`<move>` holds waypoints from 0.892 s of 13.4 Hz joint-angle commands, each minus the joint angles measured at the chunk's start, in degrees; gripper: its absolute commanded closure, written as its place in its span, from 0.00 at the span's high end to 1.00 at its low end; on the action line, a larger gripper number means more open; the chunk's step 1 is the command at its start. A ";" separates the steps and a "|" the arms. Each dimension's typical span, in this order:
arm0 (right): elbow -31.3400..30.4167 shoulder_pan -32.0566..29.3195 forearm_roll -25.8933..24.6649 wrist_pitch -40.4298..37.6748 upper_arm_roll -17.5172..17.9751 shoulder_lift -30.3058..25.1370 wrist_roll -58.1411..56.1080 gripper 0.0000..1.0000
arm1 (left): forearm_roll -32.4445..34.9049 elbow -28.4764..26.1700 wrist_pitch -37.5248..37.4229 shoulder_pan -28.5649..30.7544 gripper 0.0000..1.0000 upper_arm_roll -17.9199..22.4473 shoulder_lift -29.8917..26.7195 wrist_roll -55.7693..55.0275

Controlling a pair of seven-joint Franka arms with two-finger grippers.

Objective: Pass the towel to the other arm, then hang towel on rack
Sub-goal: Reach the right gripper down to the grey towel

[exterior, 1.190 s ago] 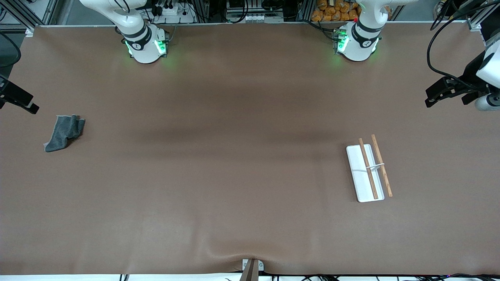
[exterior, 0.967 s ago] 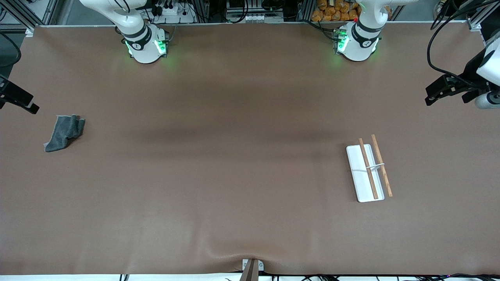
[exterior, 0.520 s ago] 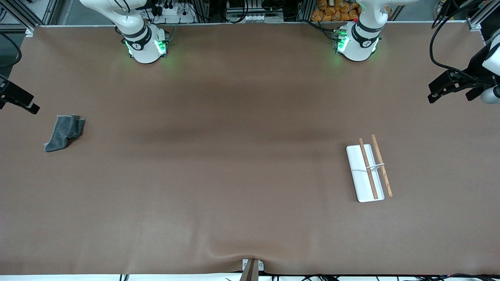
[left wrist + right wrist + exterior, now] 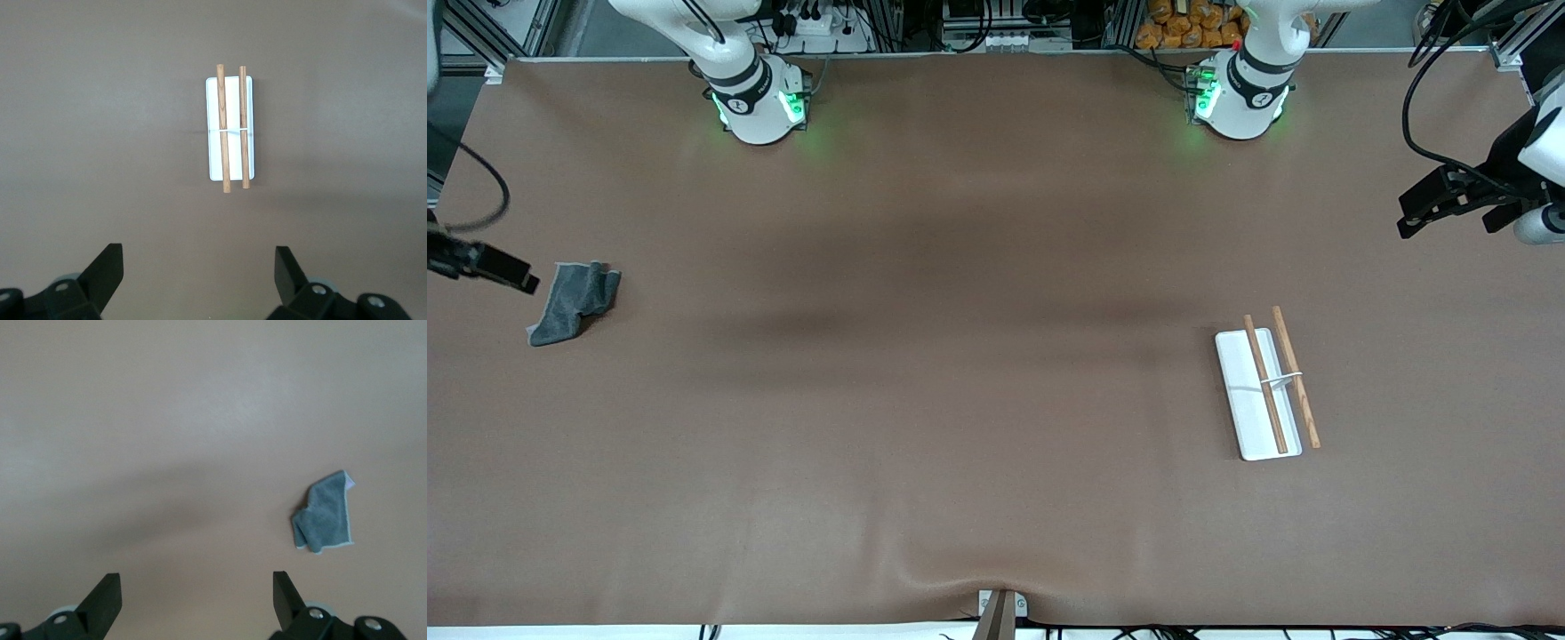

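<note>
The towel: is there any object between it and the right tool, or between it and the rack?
Nothing visible stands in the way. The towel lies crumpled on bare table at the right arm's end, with the open right tool high above the table. Only bare brown table shows between the towel and the rack at the left arm's end.

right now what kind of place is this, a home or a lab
Most likely a robot lab, not a home: two arms' bases are bolted along one table edge, cables and metal framing crowd that edge, and only test props lie on the brown mat, a towel and a small rack.
</note>
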 commanded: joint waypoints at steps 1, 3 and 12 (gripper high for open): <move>0.12 -4.17 -0.77 -0.38 0.40 3.59 -0.80 1.00 | -0.52 1.46 -1.11 0.02 1.00 0.09 0.59 0.57; -1.45 -7.33 -0.77 -2.04 0.40 4.82 -2.72 1.00 | -0.61 1.38 -1.11 -0.07 1.00 0.09 0.68 0.57; -11.55 -15.95 -4.18 8.64 0.40 13.79 -3.17 1.00 | -0.61 1.38 -1.11 0.19 1.00 0.00 1.20 0.66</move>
